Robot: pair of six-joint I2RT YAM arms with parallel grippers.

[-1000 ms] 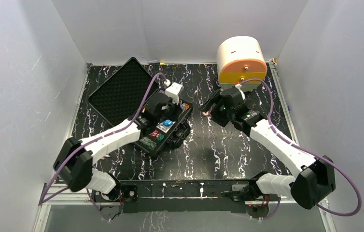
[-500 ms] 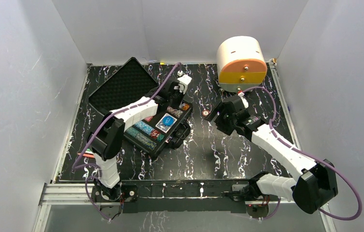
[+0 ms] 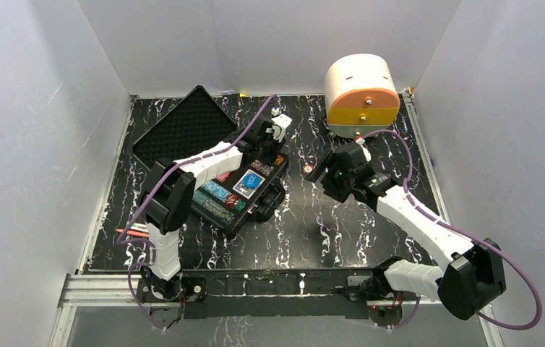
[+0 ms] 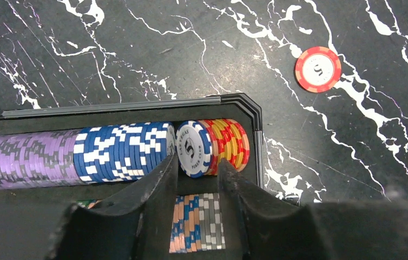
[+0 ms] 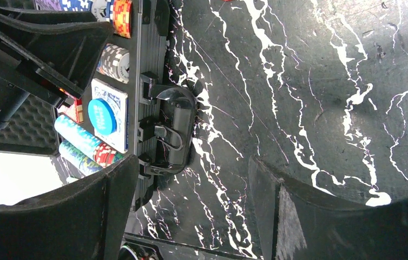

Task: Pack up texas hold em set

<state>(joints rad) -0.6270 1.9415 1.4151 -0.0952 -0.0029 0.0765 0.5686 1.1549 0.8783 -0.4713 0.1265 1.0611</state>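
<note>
The foam-lined lid (image 3: 179,134) lies flung open at the far left of the black, white-veined desk (image 3: 313,238). The black rectangular hard plastic case (image 4: 110,106) sits left of centre. Its long axis runs diagonally from near-left to far-right, and its carry handle (image 5: 172,130) is on the long side facing right. Rows of chips and a blue card deck (image 5: 112,116) topped by a blue round disc (image 5: 103,116) fill the tray.

The left end effector (image 4: 197,162) hangs over the case's far end. Its fingers straddle a white-and-blue poker chip (image 4: 192,149) standing on edge between the blue-and-white chip row (image 4: 120,151) and the orange-and-red chips (image 4: 231,142). It is not clenched on that chip but merely flanking it.

A loose red-and-white round poker chip (image 4: 317,69) lies flat on the desk just beyond the case's far right corner. The right end effector (image 5: 191,162) hovers near it, released wide with nothing between its fingers. A white-and-orange rounded drawer box (image 3: 360,90) stands at the far right.
</note>
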